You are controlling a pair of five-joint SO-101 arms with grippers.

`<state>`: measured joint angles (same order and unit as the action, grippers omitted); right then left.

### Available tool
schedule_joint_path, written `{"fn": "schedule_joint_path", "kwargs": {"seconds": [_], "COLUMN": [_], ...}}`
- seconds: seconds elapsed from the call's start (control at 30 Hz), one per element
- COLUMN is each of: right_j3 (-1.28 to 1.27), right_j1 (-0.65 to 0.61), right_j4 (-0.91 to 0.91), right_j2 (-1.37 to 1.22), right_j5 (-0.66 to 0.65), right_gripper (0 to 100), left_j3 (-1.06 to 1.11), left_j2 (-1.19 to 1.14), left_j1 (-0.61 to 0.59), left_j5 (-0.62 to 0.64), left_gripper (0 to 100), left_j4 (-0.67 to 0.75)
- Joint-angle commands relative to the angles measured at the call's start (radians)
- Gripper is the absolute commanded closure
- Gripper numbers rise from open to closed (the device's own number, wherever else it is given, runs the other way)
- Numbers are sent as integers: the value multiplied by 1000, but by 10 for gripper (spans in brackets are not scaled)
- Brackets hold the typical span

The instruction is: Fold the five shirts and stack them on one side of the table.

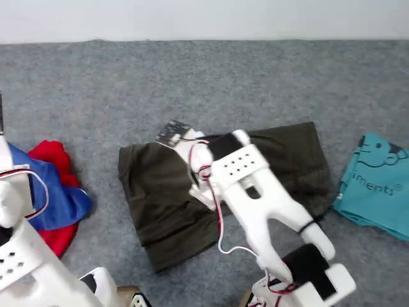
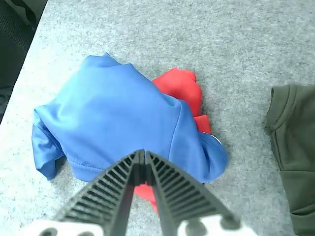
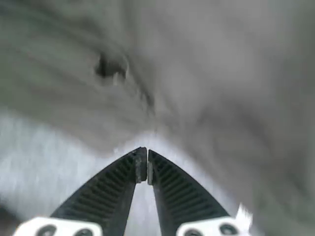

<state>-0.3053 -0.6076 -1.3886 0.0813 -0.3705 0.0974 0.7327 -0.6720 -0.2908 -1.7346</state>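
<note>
Fingers [image 3: 123,187] of both grippers pressed together, nothing visible between them.
Right gripper [image 3: 142,164]: tips above the olive shirt [image 1: 160,198], which lies mid-table with its long axis side to side; this arm is the nearer. Left gripper [image 2: 143,156]: above the blue shirt [image 2: 113,113], which lies on the red shirt [image 2: 179,88]. Teal shirt [image 1: 377,185]: well apart, right side.

A grey carpet-like covering [image 1: 96,83] runs back to a pale wall [image 1: 204,19].
</note>
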Motion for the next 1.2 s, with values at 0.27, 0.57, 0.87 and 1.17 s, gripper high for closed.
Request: {"fn": "schedule_joint_path", "kwargs": {"seconds": [0.27,0.57,0.87,1.17], "right_j3": [183,235,230,393], "right_j1": [-107,-131,-133,-156], "right_j4": [166,-91,-404,-306], "right_j2": [-259,-374,-372,-377], "right_j5": [49,66,44,55], "right_gripper": [987,989,989,989], "left_j3": [-4,74,94,97], "left_j2": [21,74,87,87], "left_j1": [-6,-3,-2,-2], "left_j5": [6,6,6,6], "left_gripper": [986,986,986,986], "left_j4": [-18,-17,0,12]}}
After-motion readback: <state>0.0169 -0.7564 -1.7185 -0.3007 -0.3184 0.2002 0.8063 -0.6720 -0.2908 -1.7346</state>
